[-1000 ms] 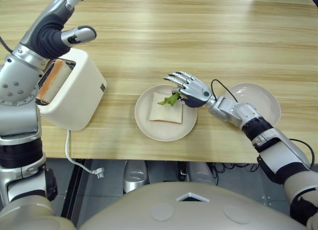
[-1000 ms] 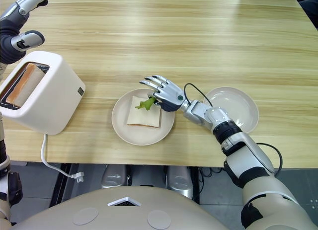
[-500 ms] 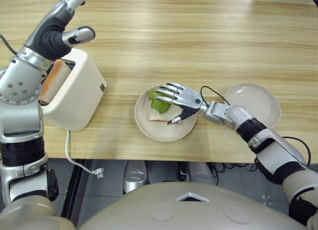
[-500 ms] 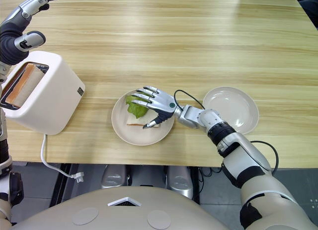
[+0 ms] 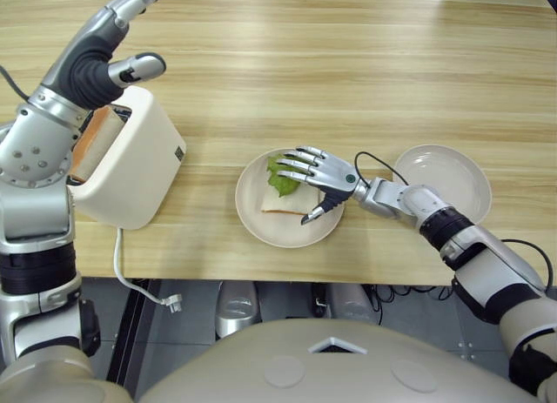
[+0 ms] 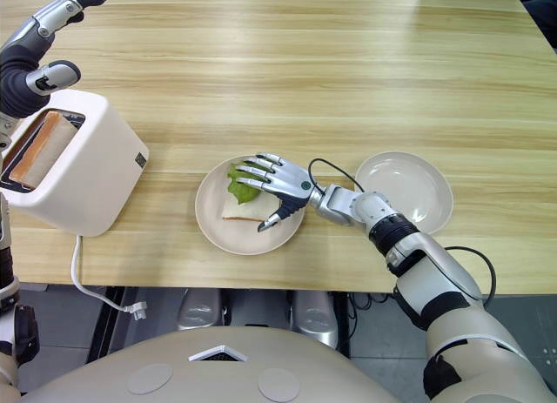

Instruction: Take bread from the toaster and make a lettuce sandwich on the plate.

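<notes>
Left eye view: right hand (image 5: 324, 173) is seen splayed, nothing gripped, fingertips laid over the lettuce (image 5: 280, 178), which lies on a bread slice (image 5: 278, 202) on the plate (image 5: 284, 234). Right eye view: left hand (image 6: 28, 43) is held above the toaster (image 6: 91, 172), fingers loosely extended, nothing held. A second slice (image 6: 39, 151) is seated in the slot, and another plate (image 6: 407, 191) is noted beside the right forearm.

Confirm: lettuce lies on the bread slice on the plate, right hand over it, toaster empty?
Wrong on the toaster: it is not empty. Another slice stands in its slot, as the right eye view shows. The rest holds: lettuce lies on the bread slice on the plate, right hand over it.
</notes>
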Robot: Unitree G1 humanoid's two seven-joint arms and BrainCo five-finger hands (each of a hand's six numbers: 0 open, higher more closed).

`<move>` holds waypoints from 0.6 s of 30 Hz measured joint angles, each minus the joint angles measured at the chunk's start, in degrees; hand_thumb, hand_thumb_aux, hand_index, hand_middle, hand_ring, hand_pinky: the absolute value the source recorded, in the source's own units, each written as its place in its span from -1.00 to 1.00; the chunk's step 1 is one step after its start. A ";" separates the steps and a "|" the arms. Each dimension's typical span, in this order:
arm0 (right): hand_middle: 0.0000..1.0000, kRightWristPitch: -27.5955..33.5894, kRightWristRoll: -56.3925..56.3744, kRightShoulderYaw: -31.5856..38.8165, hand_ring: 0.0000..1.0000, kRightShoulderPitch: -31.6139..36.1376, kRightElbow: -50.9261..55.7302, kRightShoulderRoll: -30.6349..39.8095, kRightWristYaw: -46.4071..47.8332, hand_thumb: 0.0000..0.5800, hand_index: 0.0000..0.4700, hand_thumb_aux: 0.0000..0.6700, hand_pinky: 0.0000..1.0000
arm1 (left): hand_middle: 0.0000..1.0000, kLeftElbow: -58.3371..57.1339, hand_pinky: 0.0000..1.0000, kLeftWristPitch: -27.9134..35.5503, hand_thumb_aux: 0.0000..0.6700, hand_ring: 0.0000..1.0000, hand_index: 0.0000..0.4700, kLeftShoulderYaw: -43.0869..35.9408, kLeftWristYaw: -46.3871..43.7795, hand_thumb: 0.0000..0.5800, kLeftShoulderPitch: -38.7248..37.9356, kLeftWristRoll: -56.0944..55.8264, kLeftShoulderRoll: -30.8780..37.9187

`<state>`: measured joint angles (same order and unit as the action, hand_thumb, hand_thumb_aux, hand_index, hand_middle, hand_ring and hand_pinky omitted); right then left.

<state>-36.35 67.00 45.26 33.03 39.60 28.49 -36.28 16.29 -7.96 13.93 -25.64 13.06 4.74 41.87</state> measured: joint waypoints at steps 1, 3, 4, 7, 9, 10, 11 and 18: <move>-1.00 0.02 -0.01 0.00 -1.00 -0.04 -0.01 0.00 0.01 -1.00 -1.00 -1.00 -1.00 | -1.00 -0.01 -1.00 -0.08 -1.00 -1.00 -1.00 0.12 0.11 -1.00 -0.04 0.28 0.05; -1.00 0.05 -0.05 0.00 -1.00 -0.15 -0.19 0.01 0.08 -1.00 -1.00 -1.00 -1.00 | -1.00 -0.11 -1.00 -0.18 -1.00 -1.00 -1.00 0.27 0.27 -1.00 -0.19 0.96 0.24; -1.00 0.04 -0.08 0.00 -1.00 -0.25 -0.43 0.05 0.18 -1.00 -1.00 -1.00 -1.00 | -1.00 -0.19 -1.00 -0.25 -1.00 -1.00 -1.00 0.45 0.32 -1.00 -0.21 1.37 0.41; -1.00 -0.25 -0.27 0.00 -1.00 -0.77 -1.54 0.69 0.99 -1.00 -1.00 -1.00 -1.00 | -1.00 -0.84 -1.00 -0.52 -1.00 -1.00 -1.00 1.48 0.38 -1.00 -0.24 1.44 1.62; -1.00 -0.64 -0.44 0.00 -1.00 -0.91 -1.71 1.14 1.49 -1.00 -1.00 -1.00 -1.00 | -1.00 -1.47 -1.00 -0.79 -1.00 -1.00 -1.00 2.36 0.55 -1.00 -0.27 1.44 2.24; -1.00 -1.08 -0.49 0.04 -1.00 -0.92 -1.81 1.28 1.86 -1.00 -1.00 -1.00 -1.00 | -1.00 -1.79 -1.00 -0.95 -1.00 -1.00 -1.00 2.62 0.70 -1.00 -0.37 1.47 2.30; -1.00 -1.58 -0.52 0.17 -1.00 -0.93 -2.05 1.49 2.27 -1.00 -1.00 -1.00 -1.00 | -1.00 -1.90 -1.00 -1.03 -1.00 -1.00 -1.00 2.68 0.83 -1.00 -0.57 1.59 2.34; -1.00 -6.23 -0.68 1.19 -1.00 -3.23 -6.99 4.78 6.42 -1.00 -1.00 -1.00 -1.00 | -1.00 -6.20 -1.00 -2.41 -1.00 -1.00 -1.00 2.85 3.63 -1.00 -2.76 9.43 6.23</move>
<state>-42.58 66.32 46.45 29.80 32.61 33.27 -29.86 10.08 -10.37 16.77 -22.02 10.30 14.17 48.10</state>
